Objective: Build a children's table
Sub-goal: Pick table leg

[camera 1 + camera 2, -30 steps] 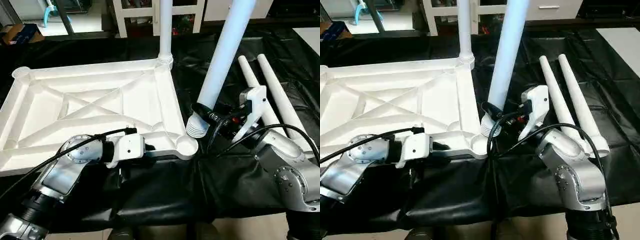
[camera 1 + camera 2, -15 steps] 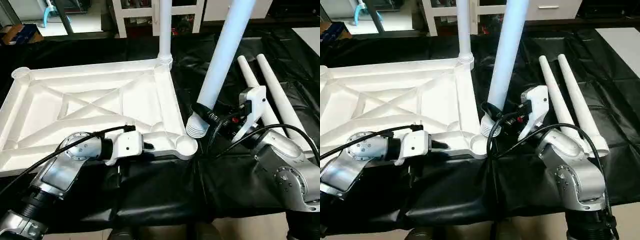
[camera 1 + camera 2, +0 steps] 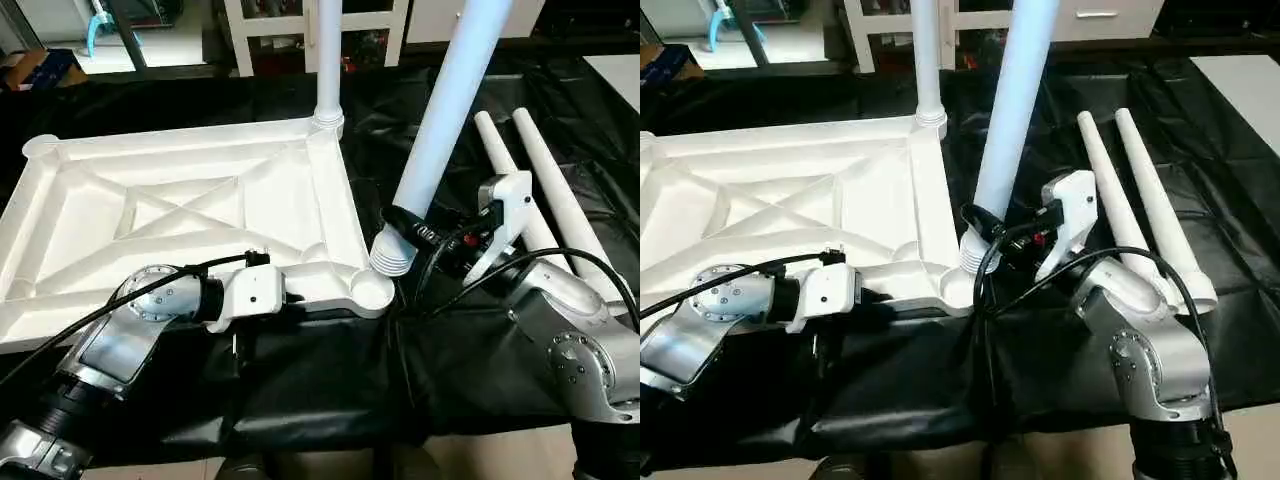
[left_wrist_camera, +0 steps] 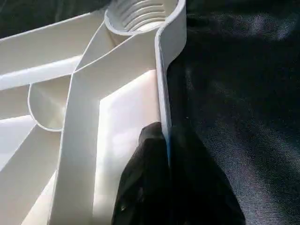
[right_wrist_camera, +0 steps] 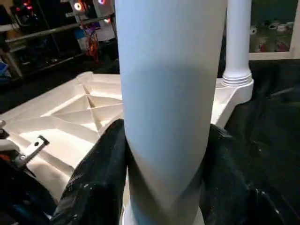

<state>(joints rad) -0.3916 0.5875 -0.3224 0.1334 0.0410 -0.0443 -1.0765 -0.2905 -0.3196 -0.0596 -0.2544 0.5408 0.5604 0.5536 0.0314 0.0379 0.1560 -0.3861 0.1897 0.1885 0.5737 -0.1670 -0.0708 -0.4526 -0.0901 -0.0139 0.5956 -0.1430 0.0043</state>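
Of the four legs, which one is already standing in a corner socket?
The thin upright leg at the top's far corner; one is held by the right gripper, two lie on the cloth.

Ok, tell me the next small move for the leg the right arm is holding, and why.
Probably shift the held leg sideways over the empty near corner socket and lower it. Its ribbed end sits beside that socket, just outside the rim, not in it. The left gripper pinches the table top rim, bracing it; one leg stands in the far socket.
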